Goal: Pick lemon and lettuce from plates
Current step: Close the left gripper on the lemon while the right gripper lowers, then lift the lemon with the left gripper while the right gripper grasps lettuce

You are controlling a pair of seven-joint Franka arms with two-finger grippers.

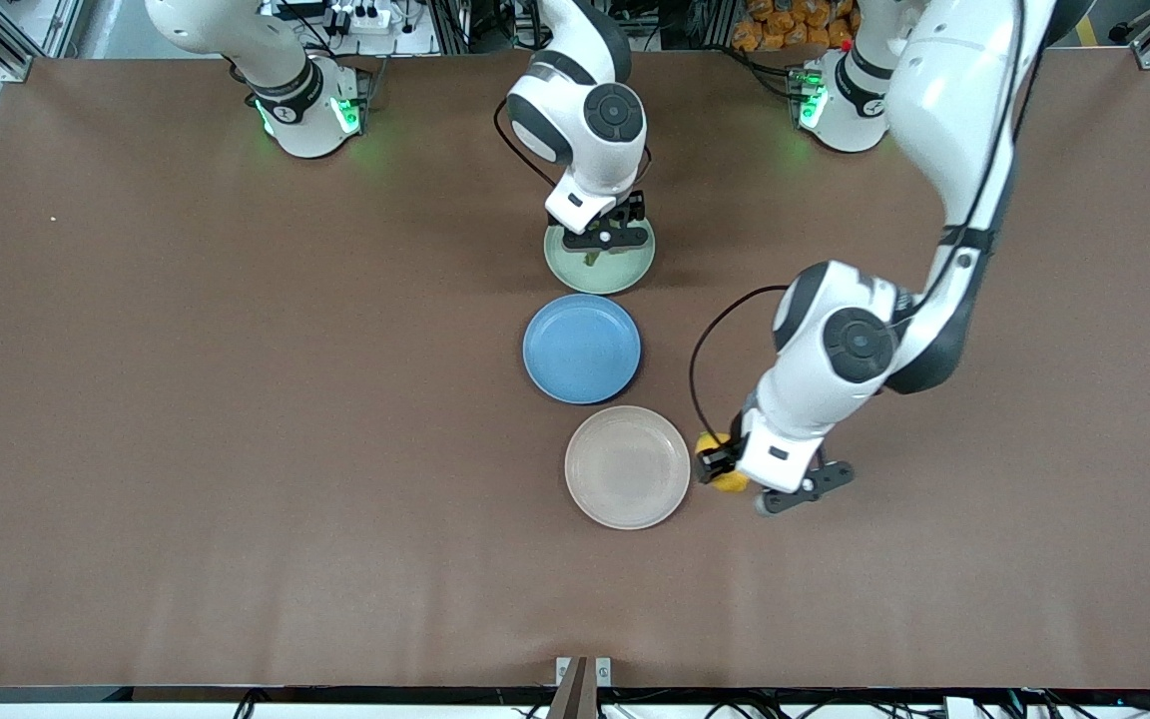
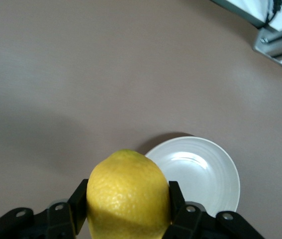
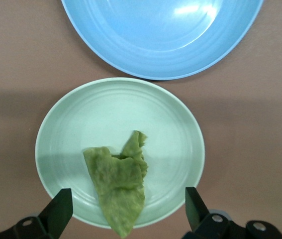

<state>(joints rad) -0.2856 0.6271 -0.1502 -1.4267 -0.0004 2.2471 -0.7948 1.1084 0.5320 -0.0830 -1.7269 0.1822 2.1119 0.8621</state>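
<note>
On a brown table, three round plates lie in a line: a pale green plate (image 1: 599, 262) nearest the robots' bases, a glossy blue plate (image 1: 581, 348) in the middle, and a beige-cream plate (image 1: 627, 466) nearest the front camera. The left gripper (image 1: 725, 464) is clamped on the small oval bright yellow lemon (image 2: 128, 195), carried just off the cream plate's rim toward the left arm's end of the table — that plate is now bare. The lemon looks firm and rounded with a pebbled skin; its fingers (image 2: 77, 204) grip across its middle, a sound hold. The left arm is bent sharply at the elbow. The right gripper (image 3: 128, 205) hangs over the green plate, jaws spread wide either side of the wrinkly dull green lettuce leaf (image 3: 118, 177) lying flat there. The leaf looks limp, light and thin — likely best pinched where it bunches thickest.
</note>
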